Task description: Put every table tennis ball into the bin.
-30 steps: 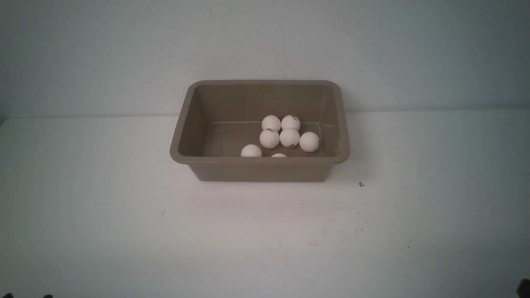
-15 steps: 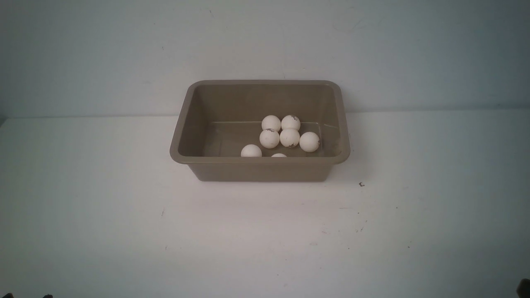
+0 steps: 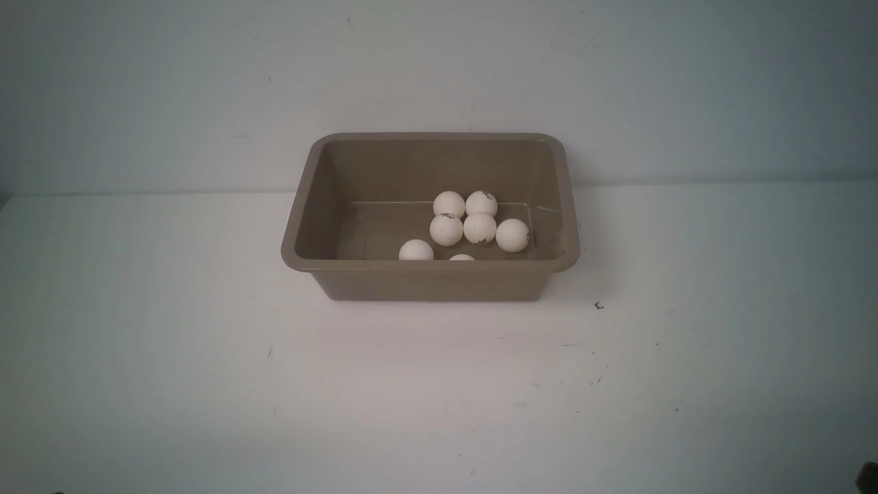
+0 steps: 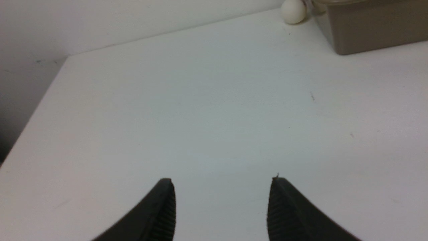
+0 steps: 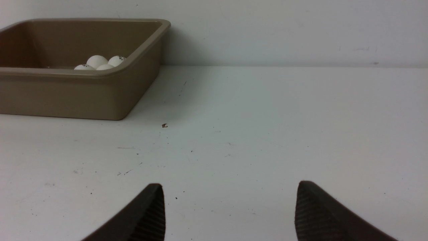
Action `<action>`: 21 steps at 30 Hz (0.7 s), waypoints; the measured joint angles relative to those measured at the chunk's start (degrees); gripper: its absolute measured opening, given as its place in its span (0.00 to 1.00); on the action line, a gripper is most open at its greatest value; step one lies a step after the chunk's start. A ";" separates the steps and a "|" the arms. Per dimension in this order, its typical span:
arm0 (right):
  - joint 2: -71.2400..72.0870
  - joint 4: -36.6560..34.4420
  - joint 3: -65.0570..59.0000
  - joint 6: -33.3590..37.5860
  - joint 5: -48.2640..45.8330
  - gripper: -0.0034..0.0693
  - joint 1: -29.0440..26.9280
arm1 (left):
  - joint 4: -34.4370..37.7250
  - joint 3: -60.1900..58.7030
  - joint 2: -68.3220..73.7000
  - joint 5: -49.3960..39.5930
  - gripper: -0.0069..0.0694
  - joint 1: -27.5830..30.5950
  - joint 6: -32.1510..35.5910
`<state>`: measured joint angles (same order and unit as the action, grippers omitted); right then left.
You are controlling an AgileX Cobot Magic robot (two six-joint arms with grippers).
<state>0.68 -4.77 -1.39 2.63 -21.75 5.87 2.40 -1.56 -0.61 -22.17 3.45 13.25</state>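
Note:
The taupe bin [image 3: 432, 281] stands at the back middle of the white table. Several white table tennis balls [image 3: 480, 228] lie inside it, clustered right of centre. In the left wrist view one more ball [image 4: 293, 11] rests on the table outside the bin [image 4: 374, 30], close to its side wall; the front view does not show this ball. My left gripper [image 4: 222, 180] hovers open and empty over bare table, far from that ball. My right gripper [image 5: 229, 185] is also open and empty, well short of the bin [image 5: 83, 97], where four balls [image 5: 97, 61] peek over the rim.
The wall [image 3: 439, 68] rises right behind the bin. The table's left edge [image 4: 36, 107] drops off beside my left gripper. A small dark speck [image 3: 599, 306] lies right of the bin. A dark bit of my right arm [image 3: 868, 477] shows at the lower right corner.
The dark tips of my left arm at the front view's bottom left edge have almost slipped out of view. Bin and balls have not moved.

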 joint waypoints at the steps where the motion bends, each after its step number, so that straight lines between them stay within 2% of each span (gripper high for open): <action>1: 0.00 0.00 0.00 0.00 0.00 0.70 0.00 | -0.53 0.00 0.00 0.00 0.54 0.00 -0.57; 12: 0.00 0.00 0.00 0.00 0.00 0.70 0.00 | -1.29 0.00 0.00 0.28 0.54 -0.07 -6.24; 21: 0.00 0.00 0.00 0.00 0.00 0.70 0.00 | 1.54 0.00 0.00 0.28 0.54 -2.85 -6.20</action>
<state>0.68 -4.77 -1.39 2.63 -21.75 5.87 3.93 -1.56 -0.61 -21.89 0.60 7.04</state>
